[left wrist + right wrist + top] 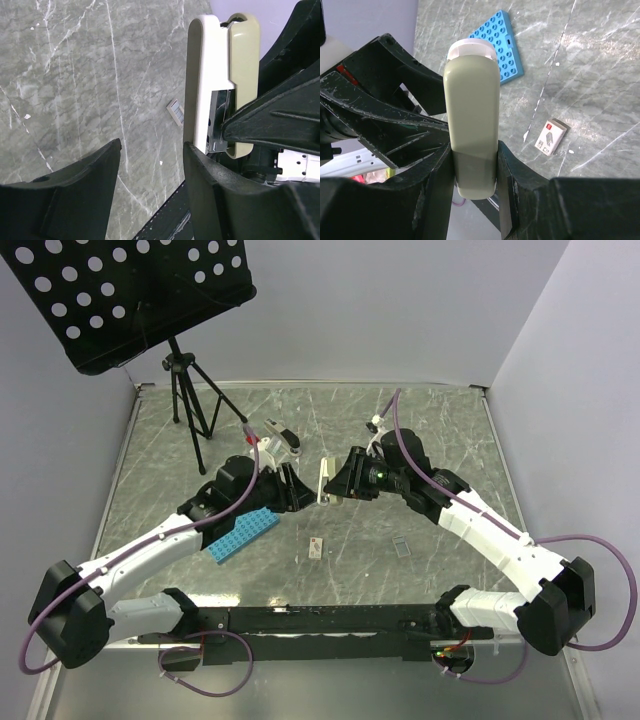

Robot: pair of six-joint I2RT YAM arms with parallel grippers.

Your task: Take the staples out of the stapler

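over the middle of the table [150,450], top view: the stapler [325,480] is up off the surface, held roughly level, front to back, between the 2 arms, the left gripper [295,488] and the right gripper [345,483] closing in from either side with forearms angled inward. a small grey tray lies flat near the right forearm, well apart from the stapler; a white card [317,548] and a blue plate [243,533] lie nearer the left arm. left wrist view: left gripper [152,150] stands wide with nothing between its fingers [85,185]; stapler [210,85] sits just beside 1 finger, its metal inner bar [220,125] exposed; the grey tray [175,110] rests on the table beyond. right wrist view: right gripper [472,150] is clamped on the stapler [472,100] at one end, wrist level. judgement: no strip is seen to be out; cannot tell whether any remain inside, so a check of the channel is left.
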